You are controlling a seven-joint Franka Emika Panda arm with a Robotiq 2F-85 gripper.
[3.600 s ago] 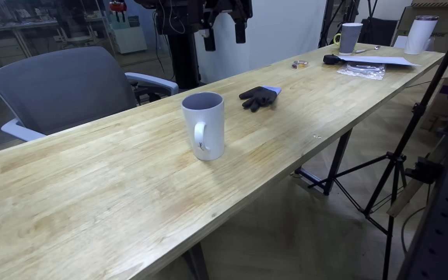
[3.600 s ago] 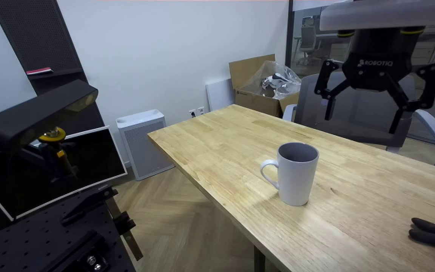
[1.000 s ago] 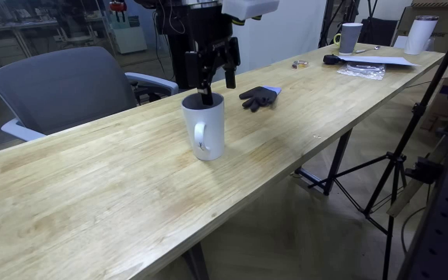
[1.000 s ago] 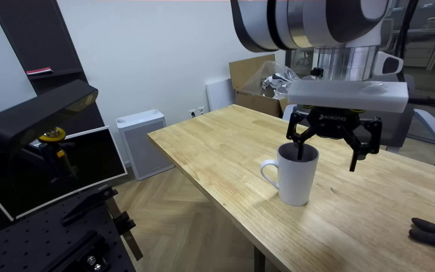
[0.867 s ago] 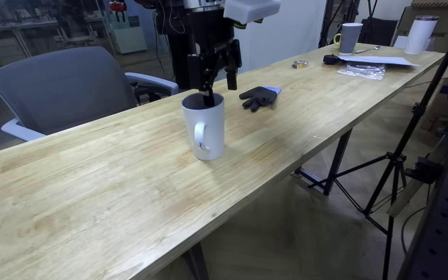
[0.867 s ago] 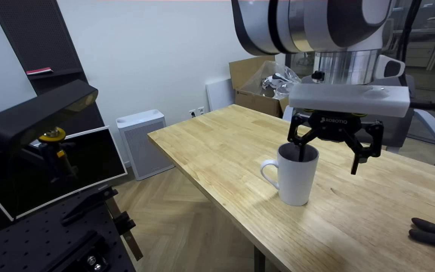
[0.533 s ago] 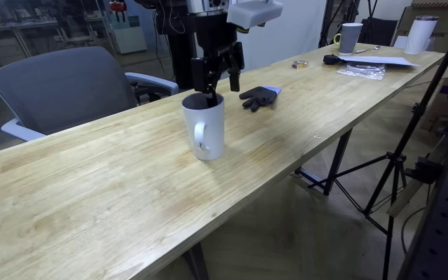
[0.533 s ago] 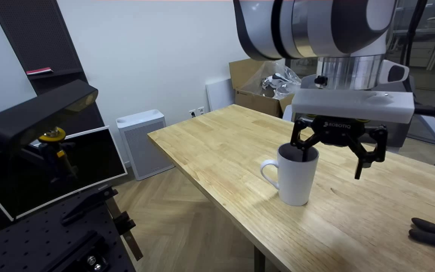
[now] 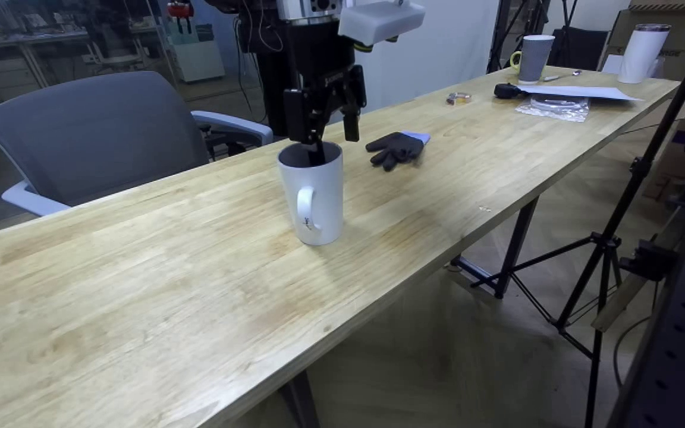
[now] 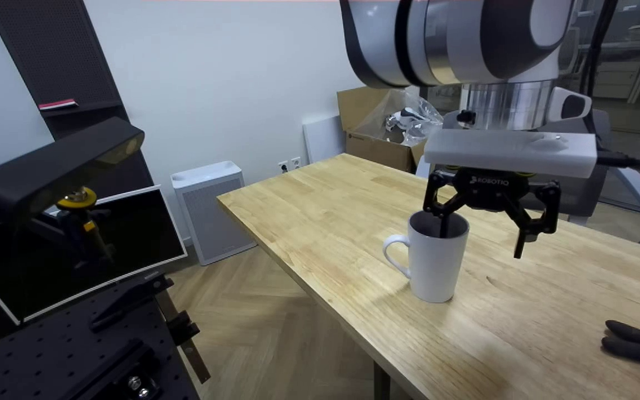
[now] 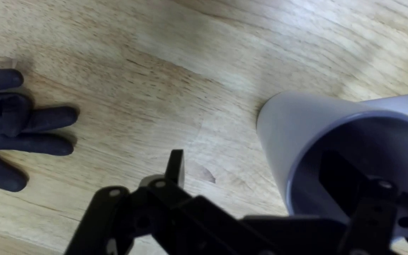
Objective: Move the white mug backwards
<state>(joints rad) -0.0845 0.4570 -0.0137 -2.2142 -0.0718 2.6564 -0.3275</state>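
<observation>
White mug (image 10: 436, 268); end effector (image 10: 481, 243) spread wide astride its wall, empty. Positioning apparently done; grip, backward move outstanding.

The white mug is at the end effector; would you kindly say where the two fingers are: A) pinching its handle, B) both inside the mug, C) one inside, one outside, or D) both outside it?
C: in an exterior view, one finger of the end effector reaches into the white mug, and the wrist view shows table between the mug and the other finger.
</observation>
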